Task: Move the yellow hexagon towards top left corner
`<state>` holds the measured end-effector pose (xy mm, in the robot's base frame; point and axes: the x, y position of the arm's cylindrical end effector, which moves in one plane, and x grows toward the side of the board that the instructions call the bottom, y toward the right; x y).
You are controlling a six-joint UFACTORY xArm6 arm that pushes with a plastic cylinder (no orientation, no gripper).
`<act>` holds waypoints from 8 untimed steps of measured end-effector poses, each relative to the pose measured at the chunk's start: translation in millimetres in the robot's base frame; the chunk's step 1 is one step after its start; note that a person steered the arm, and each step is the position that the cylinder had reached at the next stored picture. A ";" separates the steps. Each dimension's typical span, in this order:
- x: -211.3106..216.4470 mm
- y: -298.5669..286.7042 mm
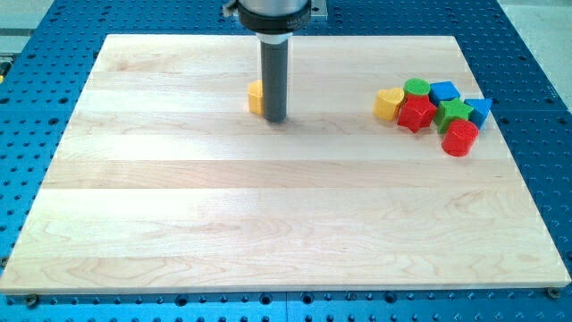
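Touching my tip [274, 119], the yellow hexagon [256, 97] sits half-hidden, orientation unclear.

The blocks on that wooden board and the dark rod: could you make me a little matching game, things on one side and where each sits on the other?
Things:
1. yellow hexagon
2. yellow heart
3. red cylinder
4. my tip

Places:
A. view's left end of the cluster of blocks
B. bottom right of the cluster, nearest the view's bottom
C. alone near the board's top middle, partly hidden behind the rod
D. just to the view's right of the lone yellow block

Pairs: 1-C, 2-A, 3-B, 4-D
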<state>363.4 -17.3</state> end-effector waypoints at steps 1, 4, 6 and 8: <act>-43.3 3.4; -33.2 -4.7; -37.2 -73.3; -40.1 -160.0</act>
<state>323.4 -177.3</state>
